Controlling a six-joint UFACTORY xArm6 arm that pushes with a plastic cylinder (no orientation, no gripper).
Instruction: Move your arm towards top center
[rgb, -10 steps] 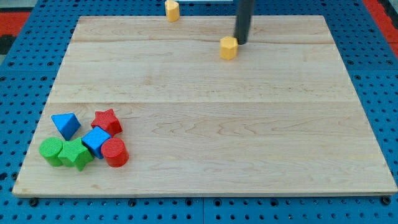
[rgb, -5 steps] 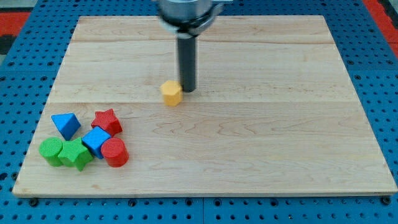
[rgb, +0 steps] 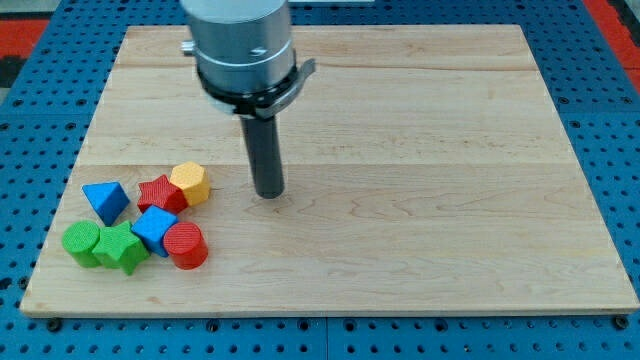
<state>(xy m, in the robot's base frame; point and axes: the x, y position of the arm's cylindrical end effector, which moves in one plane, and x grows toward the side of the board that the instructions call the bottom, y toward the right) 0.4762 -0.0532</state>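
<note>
A robotics lab bench: a pale wooden counter lies on a blue perforated mounting plate, under a grey robot arm.

Arm comes in from the view's top – a fat grey cylindrical housing with a dark clamp ring, rod hanging straight down from it, upright. My tip sits left of centre on the desk – touching the surface, nothing in contact with it.

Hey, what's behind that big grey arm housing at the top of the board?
Beside the grey housing only bare wooden board shows. Whatever lies directly behind it is covered, so I cannot tell. Below it, my tip rests right of the yellow block.
</note>
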